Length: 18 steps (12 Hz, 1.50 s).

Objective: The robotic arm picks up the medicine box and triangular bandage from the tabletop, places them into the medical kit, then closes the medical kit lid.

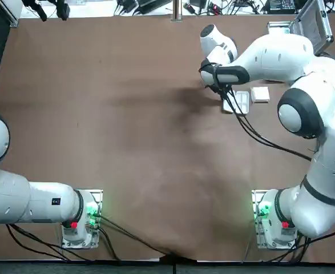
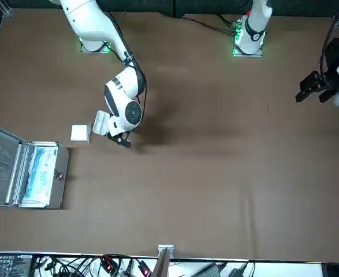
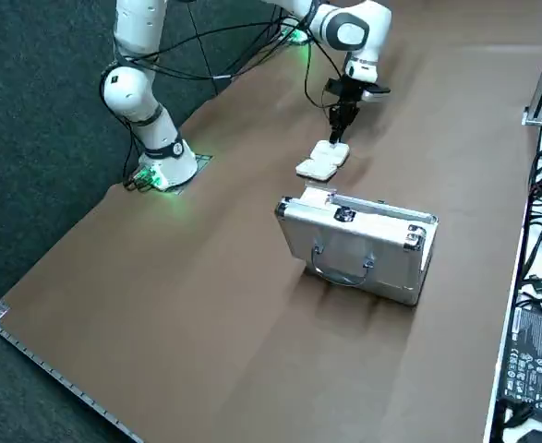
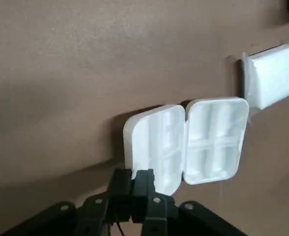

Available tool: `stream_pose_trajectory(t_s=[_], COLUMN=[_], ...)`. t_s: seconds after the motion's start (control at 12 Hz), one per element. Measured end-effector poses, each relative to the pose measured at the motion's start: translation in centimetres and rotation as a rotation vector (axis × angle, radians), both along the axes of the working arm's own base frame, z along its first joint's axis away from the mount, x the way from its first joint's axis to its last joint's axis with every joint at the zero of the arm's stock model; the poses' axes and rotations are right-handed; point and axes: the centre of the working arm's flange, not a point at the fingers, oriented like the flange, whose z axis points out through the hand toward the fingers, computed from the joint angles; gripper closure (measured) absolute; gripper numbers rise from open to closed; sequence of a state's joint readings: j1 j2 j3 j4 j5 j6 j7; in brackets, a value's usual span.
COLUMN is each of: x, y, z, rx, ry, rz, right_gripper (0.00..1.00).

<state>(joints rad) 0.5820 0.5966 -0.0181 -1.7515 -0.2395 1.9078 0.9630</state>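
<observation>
The medicine box [image 4: 188, 142] lies open on the table as a white hinged case with two rounded, compartmented halves; it also shows from above [image 1: 239, 103] and from the front [image 2: 101, 123]. Beside it lies the triangular bandage [image 4: 271, 76], a flat squarish white packet [image 1: 260, 94] [image 2: 80, 133]. My right gripper [image 4: 137, 179] is shut on the edge of one half of the medicine box [image 3: 323, 160]. The silver medical kit [image 2: 51, 173] stands open beyond the bandage, its lid [image 2: 2, 164] swung back and the light blue inside showing.
Black cables [image 1: 253, 131] trail from the right arm over the table near the medicine box. The table's far edge, with a metal rail and electronics [image 3: 529, 360], runs close behind the kit [image 3: 358, 245].
</observation>
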Motion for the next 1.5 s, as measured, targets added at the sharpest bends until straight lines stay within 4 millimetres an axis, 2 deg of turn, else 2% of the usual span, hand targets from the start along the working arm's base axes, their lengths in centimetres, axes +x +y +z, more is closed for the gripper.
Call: stream_pose_trajectory(t_s=[0.25,0.42,0.67,0.75,0.92,1.17,1.5], x=[0.4,1.4,3.2,4.3,5.8,8.5,11.4], y=[0.2,0.5,-0.4,-1.9,-4.1,-9.0,-16.8], z=[1.9,5.4,12.1,15.8,18.0,19.6,20.6], rx=[0.005,0.018,0.025,0.027,0.033,-0.001,-0.079], ry=[-0.015,-0.047,-0.069,-0.043,-0.025,-0.025,0.006], rz=[-0.005,-0.015,-0.032,-0.01,0.007,0.077,0.16], right_gripper=[0.99,0.99,0.99,0.99,0.99,0.99,0.99])
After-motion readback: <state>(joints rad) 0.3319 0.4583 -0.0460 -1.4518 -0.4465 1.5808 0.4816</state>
